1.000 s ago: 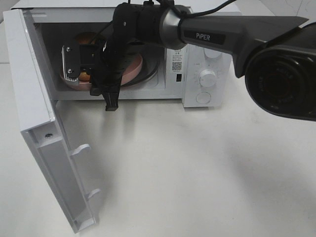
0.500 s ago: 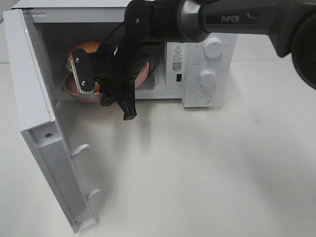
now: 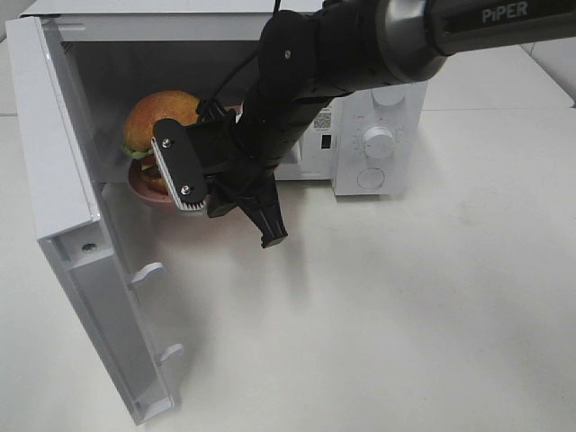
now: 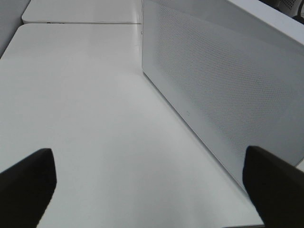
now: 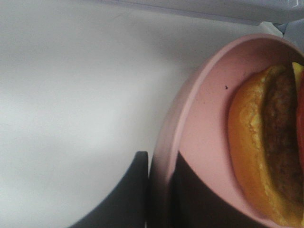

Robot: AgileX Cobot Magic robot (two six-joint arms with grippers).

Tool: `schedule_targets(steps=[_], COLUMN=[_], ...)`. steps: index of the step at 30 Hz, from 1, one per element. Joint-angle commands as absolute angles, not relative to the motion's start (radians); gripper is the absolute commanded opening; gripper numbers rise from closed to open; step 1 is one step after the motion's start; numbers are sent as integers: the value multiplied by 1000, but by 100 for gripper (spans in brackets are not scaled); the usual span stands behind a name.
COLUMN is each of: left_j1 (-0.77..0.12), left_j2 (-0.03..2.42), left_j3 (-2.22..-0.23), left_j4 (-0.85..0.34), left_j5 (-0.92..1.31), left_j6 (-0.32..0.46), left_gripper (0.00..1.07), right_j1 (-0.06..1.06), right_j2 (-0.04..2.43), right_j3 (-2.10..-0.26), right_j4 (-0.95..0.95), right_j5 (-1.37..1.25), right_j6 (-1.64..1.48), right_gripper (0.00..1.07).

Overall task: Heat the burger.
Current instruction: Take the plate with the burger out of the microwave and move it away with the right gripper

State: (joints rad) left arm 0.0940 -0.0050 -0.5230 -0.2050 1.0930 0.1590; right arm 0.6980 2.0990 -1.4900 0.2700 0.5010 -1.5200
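At the mouth of the white microwave (image 3: pixel 378 135), the right gripper (image 3: pixel 229 193) held the rim of a pink plate (image 3: pixel 144 191). Up close, from the right wrist, the plate's edge (image 5: pixel 166 147) sat pinched between two dark fingers (image 5: pixel 128 190), one on each side of the rim. So the gripper was clenched on the plate.

The burger (image 3: pixel 162 121) sat on that plate. It had a round orange-brown bun on top and a bit of green under it. It lay just past the gripper, on the side nearer the back of the oven, and no finger touched it. From the right wrist I could see its bun and brown patty (image 5: pixel 270 147) lying on the pink, apart from the pinched rim.

The plate looked to be at the front edge of the oven's opening, but the black arm (image 3: pixel 306 81) hid much of it, so I could not be sure how far in it was.

The microwave door (image 3: pixel 63 225) stood wide open to the left.

The left gripper (image 4: pixel 152 187) hung over the bare white table (image 4: pixel 95 118) beside the microwave's open door. Its two dark fingertips (image 4: pixel 26 183) were spread far apart, holding nothing.
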Motion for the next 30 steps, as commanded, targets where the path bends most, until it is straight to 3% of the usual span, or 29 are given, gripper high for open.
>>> schedule_targets(steps=[1,30], left_j1=[97,97], left_j2=[-22,-22], left_j3=[-522,-522], left_j4=[-205,-205], left_j5=[1080,1080], left_j6=[155,155], left_gripper=[100,100], right_j1=[700,688], right_j2=[2028,1715], right_j3=[-1435,-980], right_j4=[271,329], right_j5=[413,235], right_j6=[-1554,-1680], right_gripper=[0,0])
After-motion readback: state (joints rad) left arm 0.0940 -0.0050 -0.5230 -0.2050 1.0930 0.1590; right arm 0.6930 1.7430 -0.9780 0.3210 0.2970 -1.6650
